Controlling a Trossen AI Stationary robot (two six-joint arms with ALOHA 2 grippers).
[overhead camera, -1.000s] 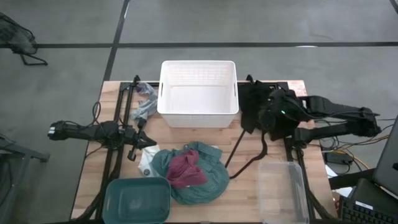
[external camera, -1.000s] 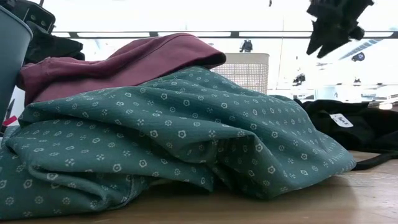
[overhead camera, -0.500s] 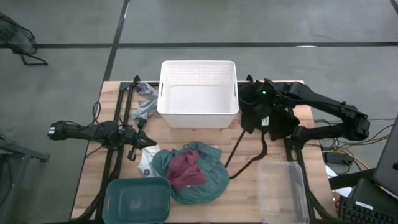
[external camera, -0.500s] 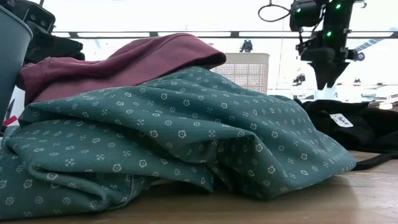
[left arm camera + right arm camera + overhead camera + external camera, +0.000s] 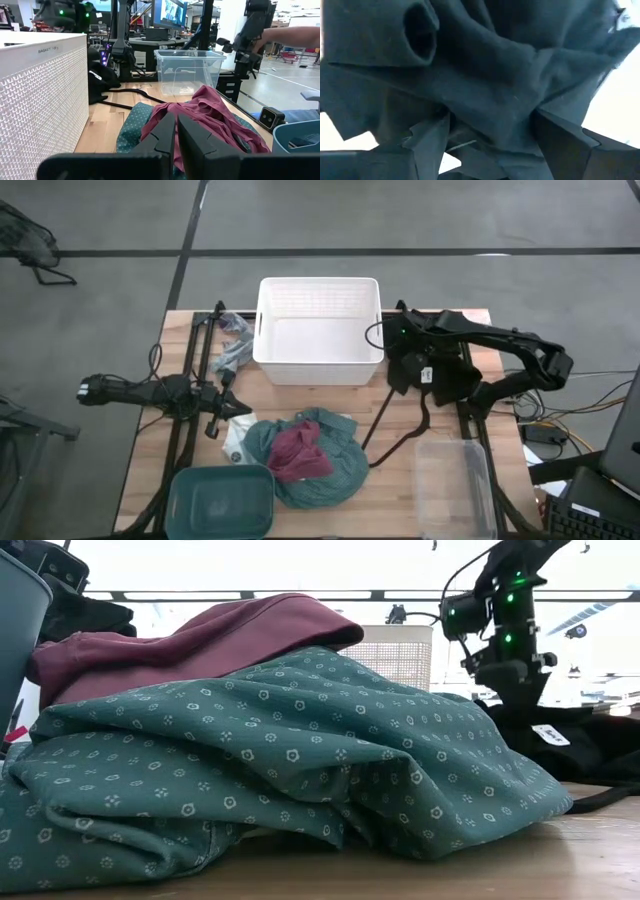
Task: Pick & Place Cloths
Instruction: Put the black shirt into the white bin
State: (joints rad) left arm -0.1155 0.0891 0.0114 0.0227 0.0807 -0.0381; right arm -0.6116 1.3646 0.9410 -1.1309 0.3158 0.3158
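The right gripper (image 5: 408,352) has its jaws spread wide over the black garment (image 5: 440,365); in the right wrist view the two dark fingers (image 5: 427,137) stand well apart with folds of that black cloth bunched between and above them, though whether they actually press on it cannot be told. The garment lies on the far right part of the counter (image 5: 400,480), just beside the white bin (image 5: 320,330), with dark straps trailing toward the teal cloth.

The left gripper (image 5: 228,405) waits at the counter's left side with its jaws nearly together and nothing between them (the left wrist view shows only a thin slit between the fingers (image 5: 162,135)). It points toward the pile at the near middle, where the maroon cloth (image 5: 298,452) lies on top of the large teal cloth (image 5: 335,470). A small white rag (image 5: 236,442) sits at the pile's left edge, and a grey rag (image 5: 233,352) lies left of the white bin. The teal bin (image 5: 220,502) stands at the near left corner
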